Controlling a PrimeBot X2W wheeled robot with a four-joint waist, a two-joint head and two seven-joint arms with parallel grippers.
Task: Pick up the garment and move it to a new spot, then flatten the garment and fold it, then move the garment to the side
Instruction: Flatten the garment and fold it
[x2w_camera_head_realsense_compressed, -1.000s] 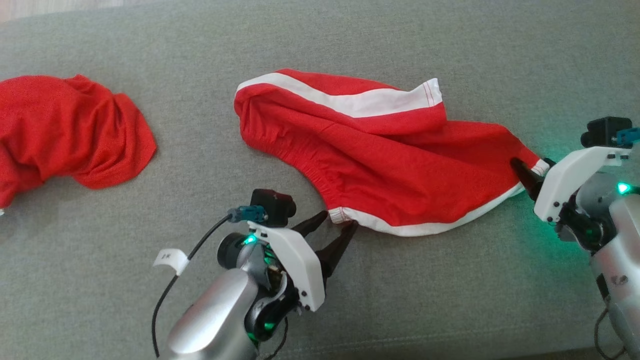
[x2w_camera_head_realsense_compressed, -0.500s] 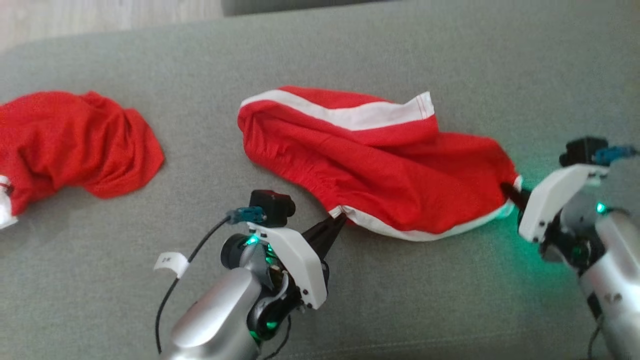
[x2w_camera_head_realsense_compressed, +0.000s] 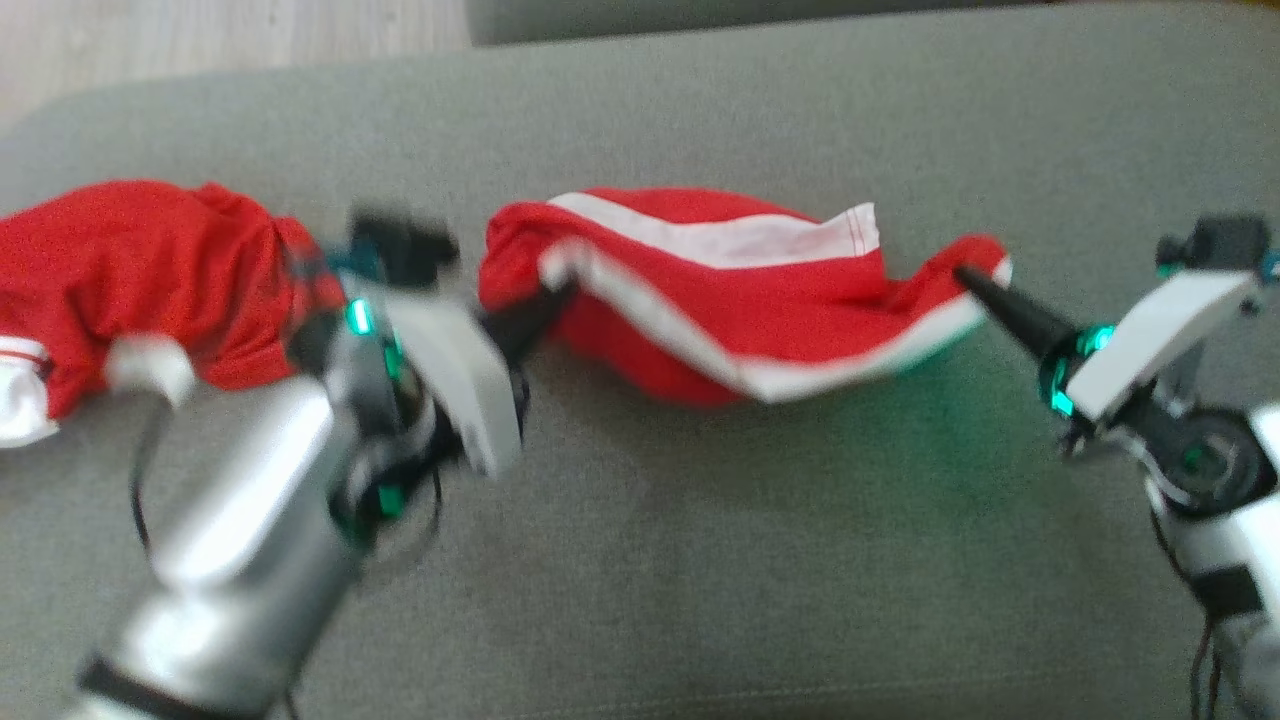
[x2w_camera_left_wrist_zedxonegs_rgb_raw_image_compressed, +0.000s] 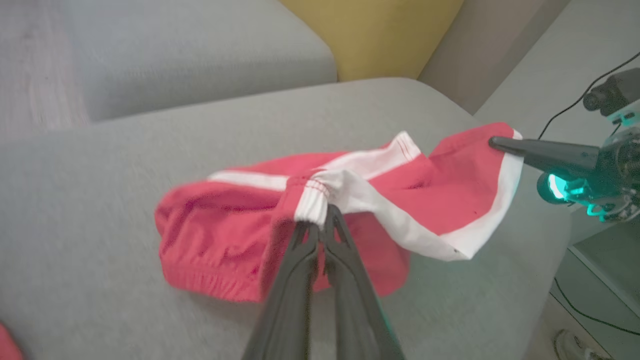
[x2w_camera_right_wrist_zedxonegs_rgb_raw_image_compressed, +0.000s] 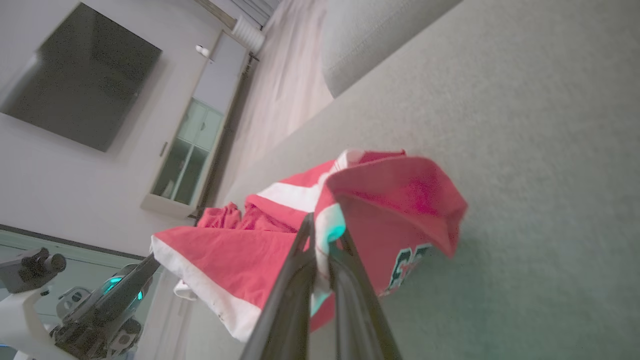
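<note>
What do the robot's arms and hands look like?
Rounded silver arms with white angular wrist covers. The left gripper and right gripper each have two long, dark, tapering fingers. Green lights glow at the wrists, and thin black cables trail below.

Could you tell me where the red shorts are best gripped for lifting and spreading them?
Probably the white-trimmed hem corners at their two ends, each taken from its own outer side. The left gripper is shut on one banded corner and the right gripper on the opposite hem, so the red shorts span between them instead of bunching.
</note>
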